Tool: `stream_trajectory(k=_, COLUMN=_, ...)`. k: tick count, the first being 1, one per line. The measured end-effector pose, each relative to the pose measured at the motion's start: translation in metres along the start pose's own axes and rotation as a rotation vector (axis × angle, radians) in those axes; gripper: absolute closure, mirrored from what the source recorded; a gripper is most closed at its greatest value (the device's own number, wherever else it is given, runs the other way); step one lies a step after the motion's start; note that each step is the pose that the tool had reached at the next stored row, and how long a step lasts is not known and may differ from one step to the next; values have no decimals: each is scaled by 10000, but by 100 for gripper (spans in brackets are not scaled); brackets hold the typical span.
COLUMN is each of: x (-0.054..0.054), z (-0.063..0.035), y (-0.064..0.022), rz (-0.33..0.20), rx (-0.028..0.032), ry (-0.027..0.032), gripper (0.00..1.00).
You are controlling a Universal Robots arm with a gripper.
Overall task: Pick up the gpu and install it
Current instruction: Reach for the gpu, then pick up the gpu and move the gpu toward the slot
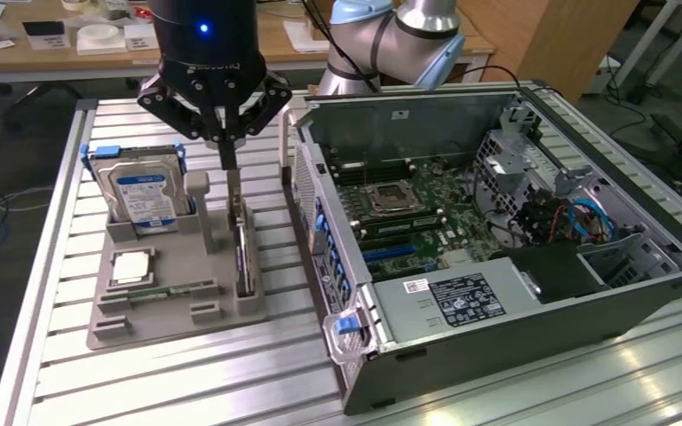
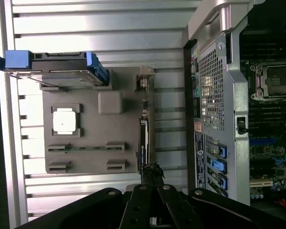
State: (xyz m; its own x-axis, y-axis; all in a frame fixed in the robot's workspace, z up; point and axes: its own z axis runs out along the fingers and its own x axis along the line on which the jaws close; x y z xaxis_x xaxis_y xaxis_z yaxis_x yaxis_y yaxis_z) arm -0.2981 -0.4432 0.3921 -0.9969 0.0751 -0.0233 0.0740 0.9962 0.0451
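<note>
From my station I see the black claw (image 1: pixel 228 164) hanging straight down over the grey moulded plastic tray (image 1: pixel 175 318), which sits on the ribbed aluminium slat table (image 1: pixel 199 382). Its two slim dark fingers are clenched tight together, with no gap between them. Their tips hang just above the top edge of the gpu (image 1: pixel 244 257), a thin flat dark expansion card with a pale metal bracket at one end. The card stands on edge in the tray's long slot, on the side nearest the computer case, and its lower edge is seated in that slot.

On the wrist feed the claw (image 2: pixel 152 171) hangs above one end of the gpu (image 2: pixel 144 138), which runs as a narrow dark strip along the tray (image 2: pixel 90 143).

A silver hard drive with a blue label and blue plastic rails (image 1: pixel 142 191) stands upright in the tray's far pocket. A square, matte silver processor chip (image 1: pixel 131 264) lies flat in front of it. A slim green memory stick (image 1: pixel 163 291) stands on edge nearer the tray's front edge.

At the exterior view's right lies the open dark metal computer case (image 1: pixel 495 355). It has a perforated rear panel, and its green motherboard (image 1: pixel 436 191) is exposed.
</note>
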Motion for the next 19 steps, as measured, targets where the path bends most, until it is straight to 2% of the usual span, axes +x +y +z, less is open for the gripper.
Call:
stream_trajectory(k=16, x=1, z=0, y=0, rz=1, rx=0, ry=0, gripper=89)
stream_trajectory(k=19, x=1, z=0, y=0, rz=1, rx=0, ry=0, gripper=71)
